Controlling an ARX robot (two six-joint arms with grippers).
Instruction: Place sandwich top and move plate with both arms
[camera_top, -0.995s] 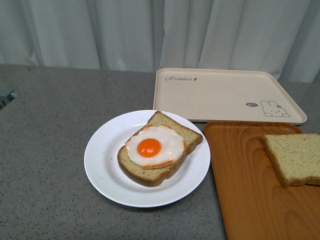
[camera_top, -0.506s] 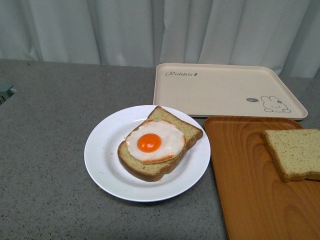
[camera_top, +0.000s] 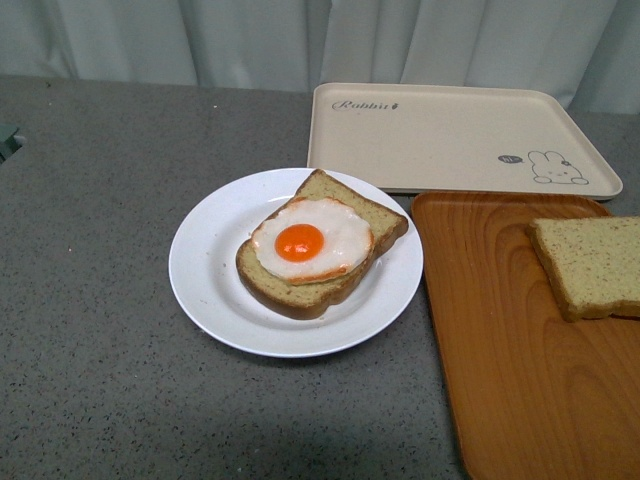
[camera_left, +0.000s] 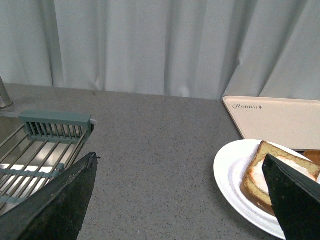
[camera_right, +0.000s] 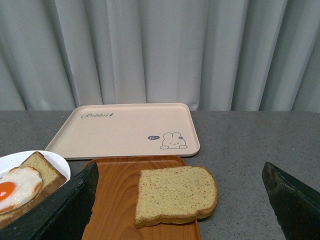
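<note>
Bread for the lid, the sandwich top (camera_top: 590, 265), lies flat on the wood-grain tray (camera_top: 500, 380) by the table's right edge, apart from the plate (camera_top: 200, 270), which sits mid-table with the egg-topped slice (camera_top: 320, 250) uncovered. Right gripper (camera_right: 180, 167) hangs with jaws spread wide and empty, framing that plain slice (a likely line-up for the pick). Left gripper (camera_left: 179, 160) is likewise released and holds nothing, on the plate's left-edge side, probably in reserve for the two-armed carry. The rabbit tray (camera_top: 450, 140) lies along the far edge
</note>
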